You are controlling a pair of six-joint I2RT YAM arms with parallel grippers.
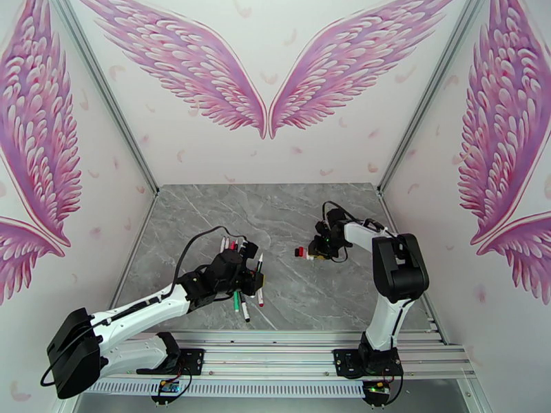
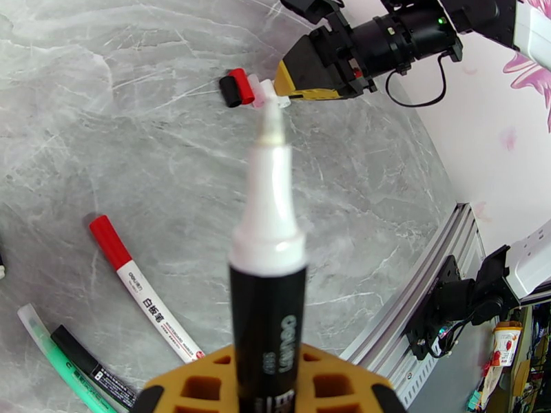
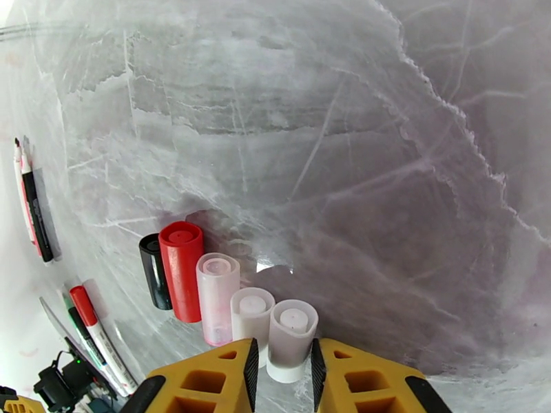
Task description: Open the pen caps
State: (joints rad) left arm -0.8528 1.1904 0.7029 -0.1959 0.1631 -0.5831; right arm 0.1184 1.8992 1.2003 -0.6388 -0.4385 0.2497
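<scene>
A grey marble worktop (image 1: pixel 275 215) lay between walls painted with pink wings (image 1: pixel 186 63). Top view: the left tool (image 1: pixel 242 268) hung over scattered pens at lower left. The right tool (image 1: pixel 311 250) sat right of centre, beside a short red plastic cap (image 1: pixel 301 252).

Left wrist view: at the bottom edge, the left tool (image 2: pixel 265 390) was clamped on a black-barrelled marker with a bare white nib (image 2: pixel 267 318). A red-capped white pen (image 2: pixel 138 287) lay at lower left.

Right wrist view: the right tool (image 3: pixel 281 369) straddled a translucent white cap (image 3: pixel 293 332) ending a side-by-side row of caps. Whether its fingers pressed the cap could not be told. This looked like parking a pulled cap. Next, the bare marker needs setting down and a capped pen gripping.
</scene>
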